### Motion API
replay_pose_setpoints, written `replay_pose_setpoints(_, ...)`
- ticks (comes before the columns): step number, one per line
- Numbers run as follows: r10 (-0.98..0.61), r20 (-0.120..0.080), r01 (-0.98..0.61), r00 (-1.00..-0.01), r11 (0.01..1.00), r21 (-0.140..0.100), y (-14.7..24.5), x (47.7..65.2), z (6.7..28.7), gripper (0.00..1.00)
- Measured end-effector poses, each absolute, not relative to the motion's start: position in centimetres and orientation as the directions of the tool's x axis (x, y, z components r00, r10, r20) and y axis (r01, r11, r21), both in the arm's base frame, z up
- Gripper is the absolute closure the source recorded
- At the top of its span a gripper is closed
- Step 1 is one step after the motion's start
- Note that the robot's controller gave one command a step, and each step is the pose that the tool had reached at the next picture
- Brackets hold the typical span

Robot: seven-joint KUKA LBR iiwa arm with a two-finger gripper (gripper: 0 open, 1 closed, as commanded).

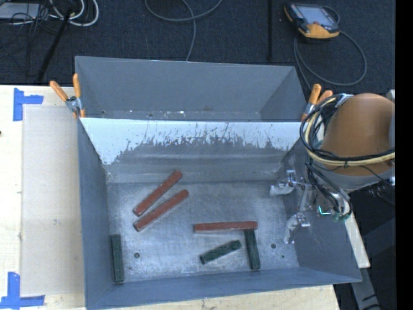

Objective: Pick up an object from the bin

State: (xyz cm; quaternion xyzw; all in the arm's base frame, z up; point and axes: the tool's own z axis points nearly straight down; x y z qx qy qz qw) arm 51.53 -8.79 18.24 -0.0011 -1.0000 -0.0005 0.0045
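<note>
Because the gripper hung spread and empty against the bin's 3 o'clock wall, a straight descent risked striking the slope. The nearest things, a green bar and a brown bar, lay close together at its 8 o'clock, so a double grasp was possible.

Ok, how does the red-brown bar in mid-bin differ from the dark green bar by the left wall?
Colour: the red-brown bar is reddish, the dark green bar almost black. Pose: the red-brown bar lies across the view, the dark green bar runs up and down it. Place: the red-brown bar is nearer the gripper, the dark green bar farthest from it. Both are slim straight bars lying flat.
</note>
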Motion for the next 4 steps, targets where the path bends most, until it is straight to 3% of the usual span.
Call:
replay_pose_setpoints(1,0.0,0.002,0.0,-1.0,1.0,0.0,-8.8,51.7,18.7,0.0)
replay_pose_setpoints(2,-0.067,-0.005,-0.067,-0.998,0.998,-0.001,-8.3,54.0,14.1,0.0)
replay_pose_setpoints(3,0.009,-0.018,0.009,-1.0,1.0,-0.004,-4.8,52.0,8.0,1.0)
replay_pose_setpoints(4,0.008,-0.018,0.008,-1.0,1.0,-0.004,-4.8,52.0,8.0,1.0)
